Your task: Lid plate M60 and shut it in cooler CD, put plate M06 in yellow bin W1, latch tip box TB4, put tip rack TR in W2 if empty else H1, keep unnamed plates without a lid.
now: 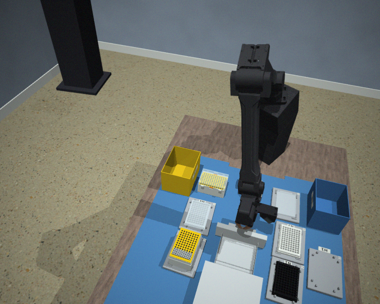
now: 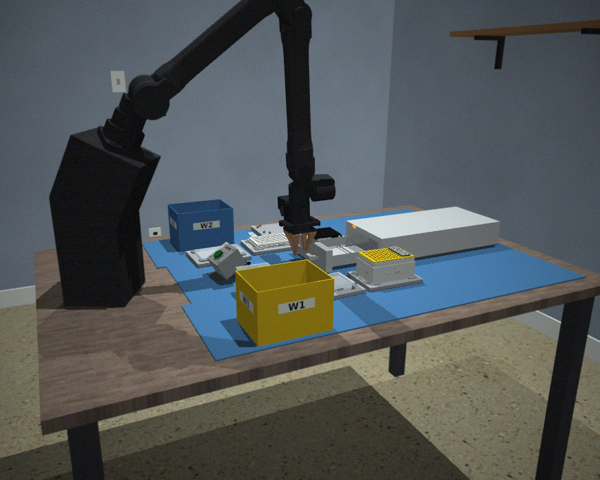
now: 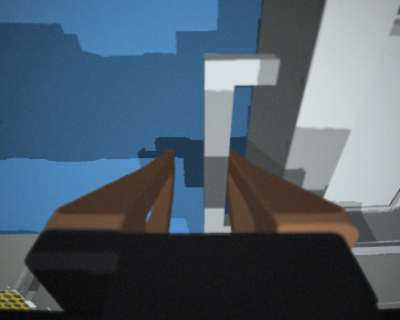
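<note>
My gripper (image 1: pixel 243 226) (image 2: pixel 301 248) (image 3: pixel 200 158) is partly open, pointing down at the front of the cooler drawer (image 1: pixel 223 231) (image 2: pixel 325 254). Its fingers straddle the drawer's grey handle bar (image 3: pixel 215 114); the bar lies near the right finger, with a gap to the left one. The drawer stands pulled out of the white housing (image 1: pixel 229 284) (image 2: pixel 424 230), its floor (image 1: pixel 234 253) bare. The clear plate (image 1: pixel 197 214) sits on N4, the white plate (image 1: pixel 289 241) on N3 without a lid. The lid (image 1: pixel 285 203) lies on its park nest.
Yellow bin W1 (image 1: pixel 180 170) (image 2: pixel 284 300) and tip box TB4 (image 1: pixel 212 181) stand at the left back, blue bin W2 (image 1: pixel 329 204) (image 2: pixel 201 224) at the right. The yellow tip rack (image 1: pixel 184 245) (image 2: pixel 385 260) holds some tips. A black plate (image 1: pixel 285 281), bare nest H1 (image 1: pixel 324 273), green DONE key (image 2: pixel 218 253).
</note>
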You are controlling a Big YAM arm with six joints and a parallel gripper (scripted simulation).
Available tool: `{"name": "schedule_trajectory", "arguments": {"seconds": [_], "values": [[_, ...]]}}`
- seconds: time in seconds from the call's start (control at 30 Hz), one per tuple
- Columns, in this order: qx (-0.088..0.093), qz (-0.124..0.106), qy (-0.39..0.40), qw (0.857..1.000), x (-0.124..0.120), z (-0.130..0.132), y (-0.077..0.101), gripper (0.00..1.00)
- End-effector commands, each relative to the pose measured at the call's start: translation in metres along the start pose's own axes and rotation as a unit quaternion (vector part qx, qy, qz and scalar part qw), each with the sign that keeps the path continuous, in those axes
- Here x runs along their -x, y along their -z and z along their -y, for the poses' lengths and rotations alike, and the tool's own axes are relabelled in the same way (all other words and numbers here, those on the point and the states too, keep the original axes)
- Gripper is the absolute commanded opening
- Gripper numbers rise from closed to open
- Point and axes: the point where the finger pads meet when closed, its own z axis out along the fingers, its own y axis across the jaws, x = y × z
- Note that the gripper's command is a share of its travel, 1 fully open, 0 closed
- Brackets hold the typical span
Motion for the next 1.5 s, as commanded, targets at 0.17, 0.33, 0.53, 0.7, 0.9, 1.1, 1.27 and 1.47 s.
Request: {"name": "schedule_trajectory", "arguments": {"seconds": [0.17, 0.33, 0.53, 0.7, 0.9, 1.1, 1.27, 1.47], "values": [[0.008, 0.002, 0.003, 1.000, -0.001, -0.009, 0.018, 0.30], [0.006, 0.003, 0.003, 1.000, 0.002, -0.007, 0.024, 0.30], [0.004, 0.003, 0.003, 1.000, 0.005, -0.006, 0.033, 0.30], [0.004, 0.003, 0.001, 1.000, 0.003, -0.006, 0.040, 0.30], [0.004, 0.003, 0.003, 1.000, 0.005, -0.006, 0.045, 0.30], [0.004, 0.003, 0.003, 1.000, 0.005, -0.006, 0.053, 0.30], [0.004, 0.003, 0.002, 1.000, 0.004, -0.006, 0.060, 0.30], [0.004, 0.003, 0.003, 1.000, 0.005, -0.006, 0.065, 0.30]]}}
